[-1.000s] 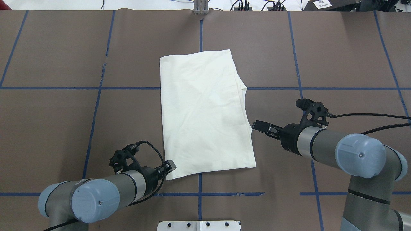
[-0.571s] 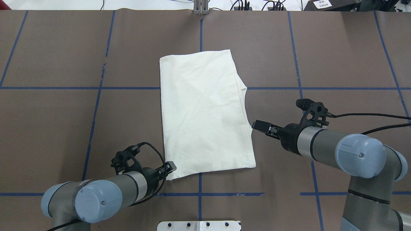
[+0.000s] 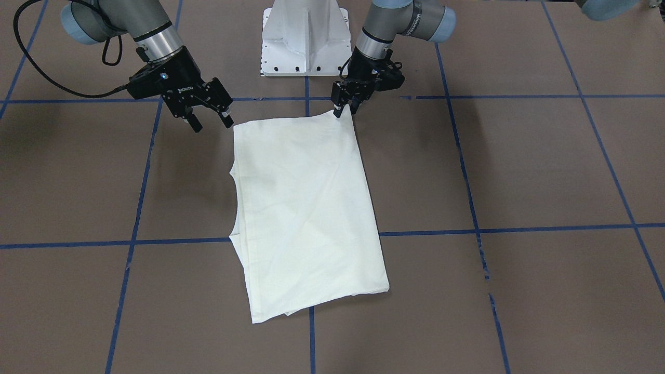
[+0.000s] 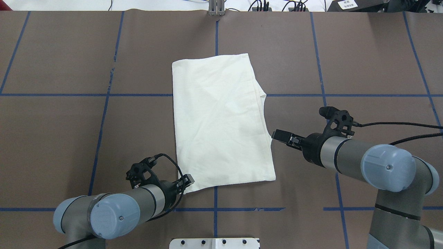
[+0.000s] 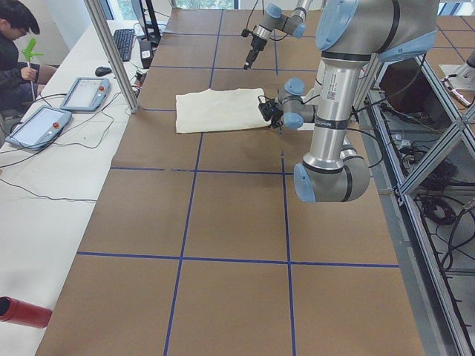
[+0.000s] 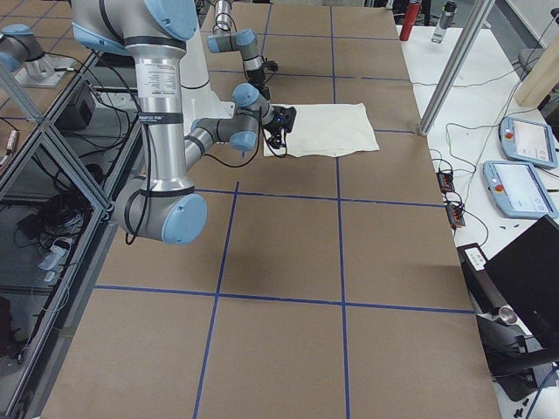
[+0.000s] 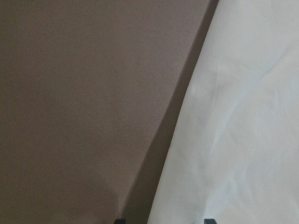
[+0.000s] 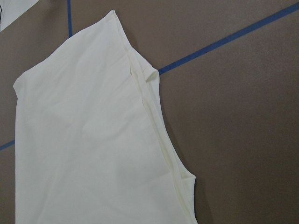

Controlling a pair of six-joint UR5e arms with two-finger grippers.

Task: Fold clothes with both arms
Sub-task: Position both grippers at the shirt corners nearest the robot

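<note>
Since a second ago the left gripper has crept onto the near corner of the folded cream T-shirt at mid-table, jaws slightly parted astride it, the right gripper spread just beside it: limp, light cloth, probably best pinched through all layers at the corners.

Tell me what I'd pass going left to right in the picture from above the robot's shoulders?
Silver-grey tubular left arm with light blue joint caps → plain cream folded cloth shirt → silver-grey tubular right arm with light blue joint caps.
</note>
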